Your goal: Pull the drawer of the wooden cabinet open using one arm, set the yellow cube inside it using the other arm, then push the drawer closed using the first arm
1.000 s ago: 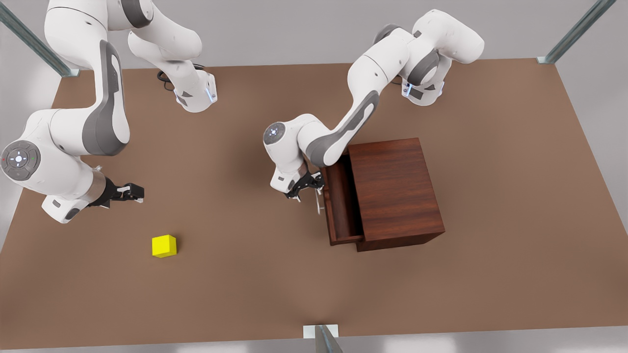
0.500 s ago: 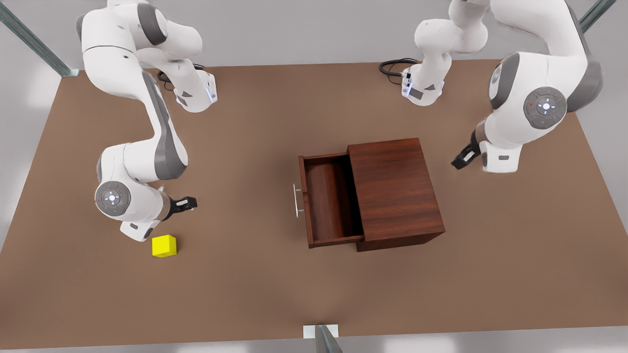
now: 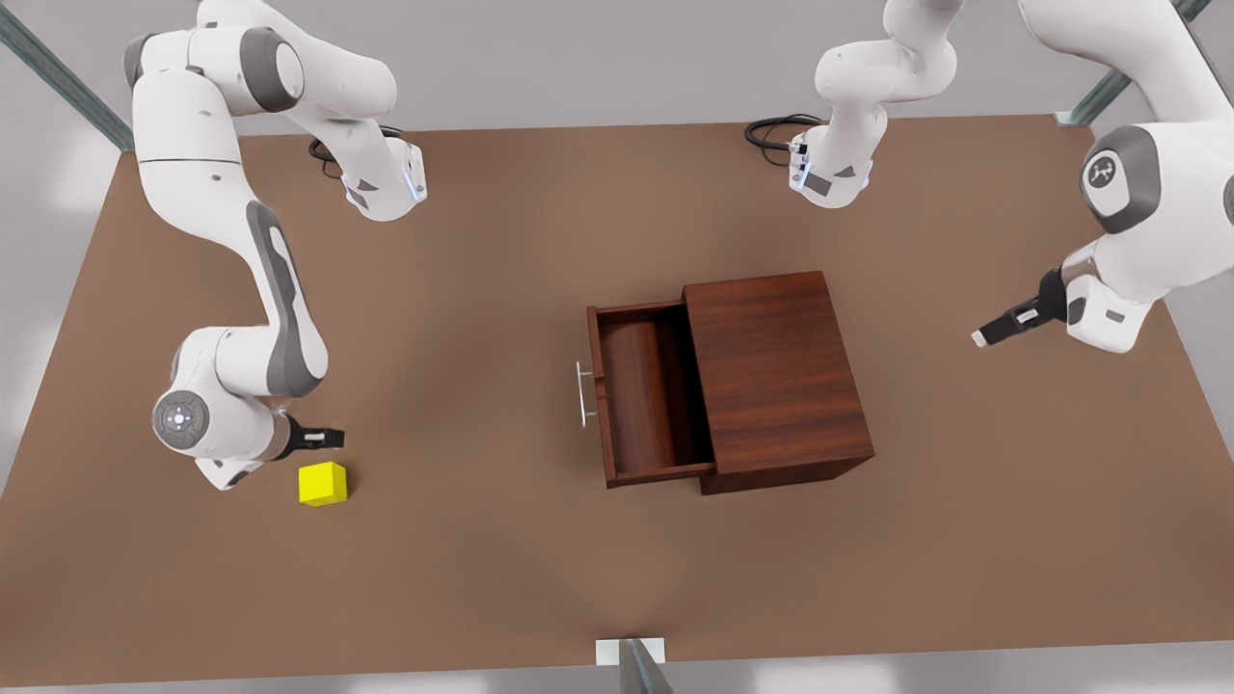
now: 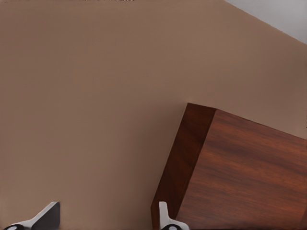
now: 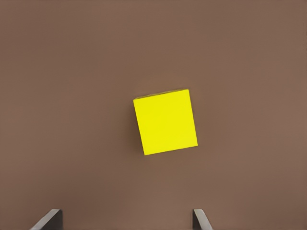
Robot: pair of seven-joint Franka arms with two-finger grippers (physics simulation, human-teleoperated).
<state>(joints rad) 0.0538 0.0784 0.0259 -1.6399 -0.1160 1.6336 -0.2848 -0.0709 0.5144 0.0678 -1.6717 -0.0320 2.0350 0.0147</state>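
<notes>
The drawer (image 3: 641,405) stands pulled well out of the wooden cabinet (image 3: 776,381), which sits a little right of the middle of the brown worktop (image 3: 482,559) in the front view. The drawer's open tray faces the front view's left, and its thin silver bar handle (image 3: 582,392) runs along the front panel. The tray holds nothing.

The yellow cube (image 3: 323,483) rests on the worktop, well apart from the cabinet, on the front view's left and toward the near edge. The right gripper (image 3: 328,439) hovers just beside the cube, on its far side, not touching it. In the right wrist view the cube (image 5: 166,121) lies flat on the worktop, slightly turned, ahead of the two fingertips (image 5: 48,219), which are spread wider than the cube with nothing between them.

The left gripper (image 3: 993,331) hangs over the worktop on the front view's right, well apart from the cabinet and holding nothing; that arm waits there. In the left wrist view its fingertips (image 4: 47,216) are spread apart, and a corner of the cabinet (image 4: 240,172) shows beyond them.
</notes>
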